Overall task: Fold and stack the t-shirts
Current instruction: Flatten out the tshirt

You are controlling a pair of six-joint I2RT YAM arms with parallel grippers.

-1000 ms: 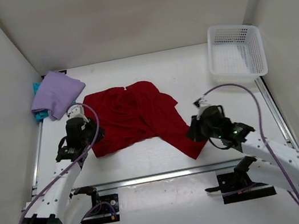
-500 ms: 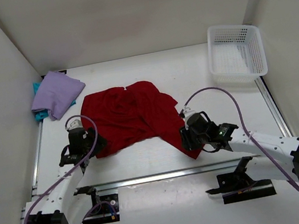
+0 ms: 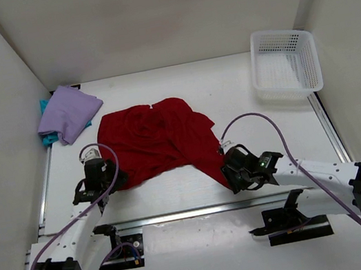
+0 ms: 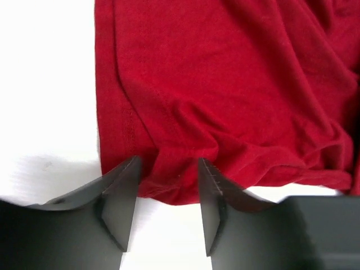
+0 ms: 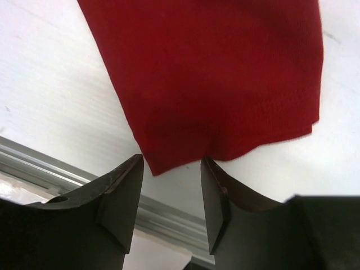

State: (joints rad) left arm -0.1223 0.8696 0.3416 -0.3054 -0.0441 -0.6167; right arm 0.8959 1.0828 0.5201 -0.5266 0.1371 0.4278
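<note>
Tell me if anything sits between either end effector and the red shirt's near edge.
Nothing visible does. The left end effector and the right end effector each already straddle the near edge of the red shirt, jaws open, cloth between them.

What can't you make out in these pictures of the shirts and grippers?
Teal shirt: top view, nearly all hidden under the lavender shirt.
Red shirt, near right corner: top view, covered by the right gripper.
Red shirt's full outline: both wrist views, cut off by frame edges.
</note>
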